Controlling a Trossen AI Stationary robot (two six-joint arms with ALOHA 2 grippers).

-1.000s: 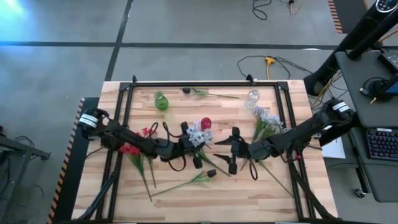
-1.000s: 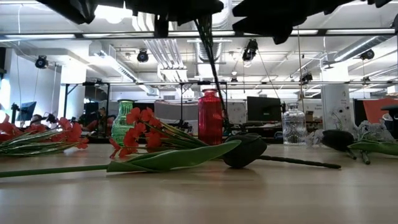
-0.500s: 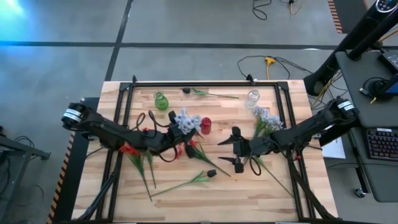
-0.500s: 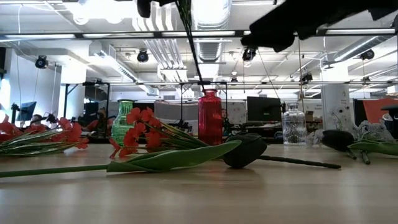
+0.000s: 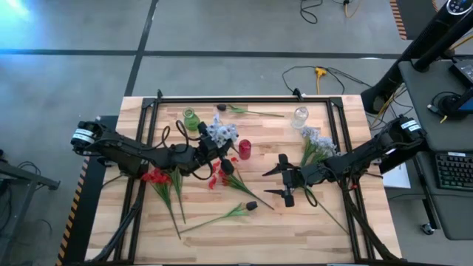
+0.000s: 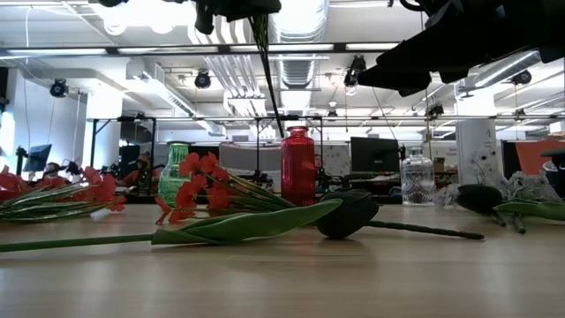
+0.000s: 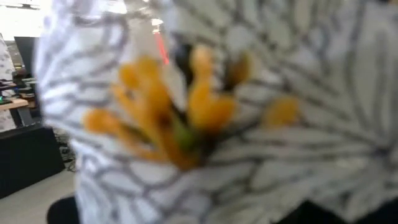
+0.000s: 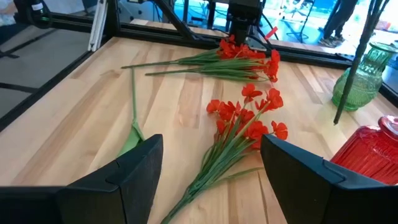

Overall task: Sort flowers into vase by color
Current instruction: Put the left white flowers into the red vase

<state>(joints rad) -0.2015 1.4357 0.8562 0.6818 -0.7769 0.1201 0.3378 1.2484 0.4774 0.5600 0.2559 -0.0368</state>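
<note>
Right now my left gripper pinches the stalk of a white flower, carried bloom-up over the table's middle between the green vase and the red vase; its veined petals fill my left wrist view. In the low view the thin stalk hangs down toward the red vase. I judge this the transport step: the bloom wants a vase matching it, and the clear vase sits well apart at the far right, so my next move calls for a long carry there with the stalk kept upright for threading the narrow neck. My right gripper hovers spread and empty over the near-centre boards.

Counting near to far: two dark-bud stems, three red sprays and, a white bunch on the right, three vases, and another dark-bud stem along the far edge.
</note>
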